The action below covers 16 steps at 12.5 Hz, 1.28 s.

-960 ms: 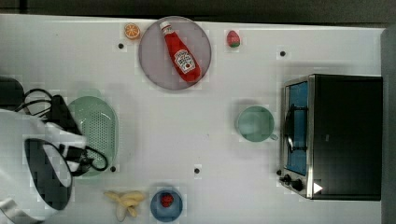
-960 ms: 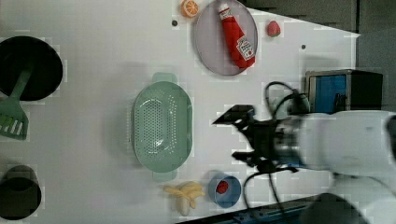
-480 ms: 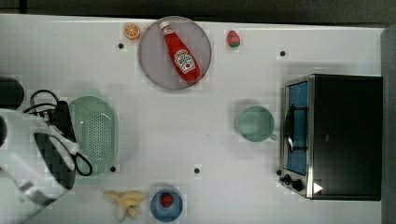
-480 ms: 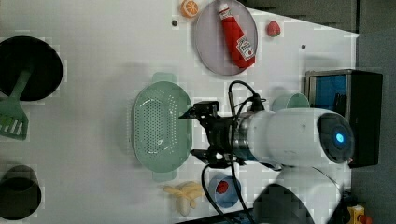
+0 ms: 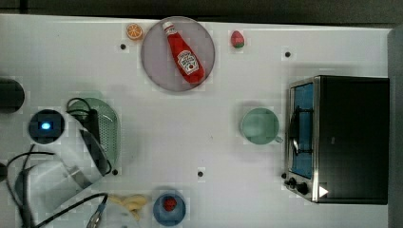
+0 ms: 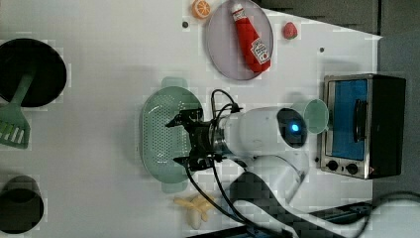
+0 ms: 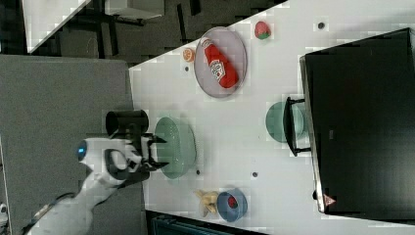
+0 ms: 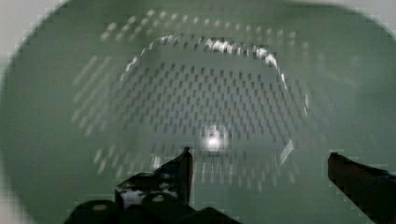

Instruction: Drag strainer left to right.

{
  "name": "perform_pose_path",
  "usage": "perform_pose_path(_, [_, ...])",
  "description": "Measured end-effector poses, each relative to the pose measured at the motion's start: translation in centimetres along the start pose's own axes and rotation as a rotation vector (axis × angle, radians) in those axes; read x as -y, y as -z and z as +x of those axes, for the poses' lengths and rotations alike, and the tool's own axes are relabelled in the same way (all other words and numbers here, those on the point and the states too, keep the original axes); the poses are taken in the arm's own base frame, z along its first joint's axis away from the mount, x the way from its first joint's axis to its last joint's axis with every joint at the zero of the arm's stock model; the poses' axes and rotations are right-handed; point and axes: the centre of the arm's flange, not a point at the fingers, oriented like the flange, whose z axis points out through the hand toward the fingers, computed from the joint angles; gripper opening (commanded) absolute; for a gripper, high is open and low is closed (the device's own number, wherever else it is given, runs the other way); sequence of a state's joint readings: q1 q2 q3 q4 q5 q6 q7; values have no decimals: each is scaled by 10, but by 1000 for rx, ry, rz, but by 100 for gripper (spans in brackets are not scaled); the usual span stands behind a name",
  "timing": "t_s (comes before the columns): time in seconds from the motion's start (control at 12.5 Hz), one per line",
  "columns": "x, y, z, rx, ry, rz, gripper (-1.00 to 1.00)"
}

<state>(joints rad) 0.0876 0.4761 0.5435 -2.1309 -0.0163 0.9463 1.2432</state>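
Bright, even light; blocky frames, blurred wrist view.

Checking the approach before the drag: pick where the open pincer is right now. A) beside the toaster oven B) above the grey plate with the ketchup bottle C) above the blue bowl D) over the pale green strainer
D: the open pincer hangs over the strainer, whose perforated bottom shows between its fingers in the wrist view.
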Motion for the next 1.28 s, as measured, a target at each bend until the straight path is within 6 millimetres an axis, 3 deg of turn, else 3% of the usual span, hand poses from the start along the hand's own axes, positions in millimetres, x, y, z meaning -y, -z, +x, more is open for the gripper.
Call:
perform_pose_path(0.32, [21,-51,61,-36,-108,-17,100])
perform_pose_path(0.56, [24,-60,80,-73,-141,1,100])
perform_pose_path(0.88, [19,-67,58,-111,-124,26,100])
perform_pose_path(1.12, [2,-76,36,-119,-80,15,100])
perform_pose_path(1.28, [3,-75,34,-132,-69,13,100])
